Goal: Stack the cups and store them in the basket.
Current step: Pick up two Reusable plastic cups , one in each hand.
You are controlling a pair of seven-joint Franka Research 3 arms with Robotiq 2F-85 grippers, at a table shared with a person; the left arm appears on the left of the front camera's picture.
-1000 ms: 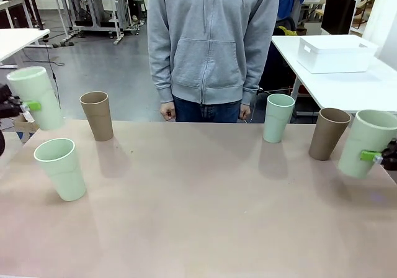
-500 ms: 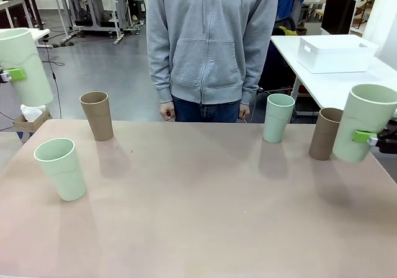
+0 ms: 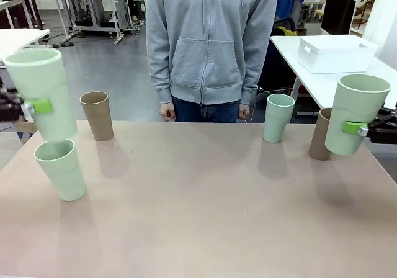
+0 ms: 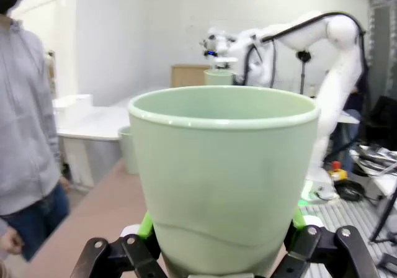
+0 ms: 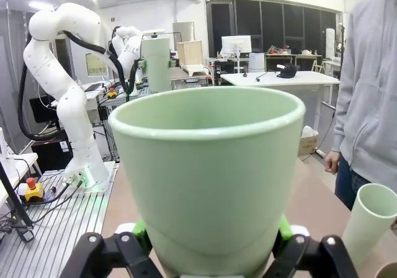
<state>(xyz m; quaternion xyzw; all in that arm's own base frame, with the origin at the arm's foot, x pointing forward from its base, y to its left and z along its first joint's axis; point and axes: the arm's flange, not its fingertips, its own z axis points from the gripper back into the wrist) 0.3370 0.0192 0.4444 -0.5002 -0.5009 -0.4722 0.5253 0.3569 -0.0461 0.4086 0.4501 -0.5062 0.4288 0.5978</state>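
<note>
Now pinkish tabletop (image 3: 205, 222) carries four cups (image 3: 61, 169); beyond, grey floor (image 3: 105, 73), white worktable (image 3: 347, 89).

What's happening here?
Each arm holds a cup up off the table. The left end effector grips the left-held mint cup, which in the front view hangs just over the standing mint cup at near left. The right end effector grips the right-held mint cup in front of the right tan cup. The left tan cup and far mint cup stand untouched. The person waits, hands down. The basket sits on a side table.
</note>
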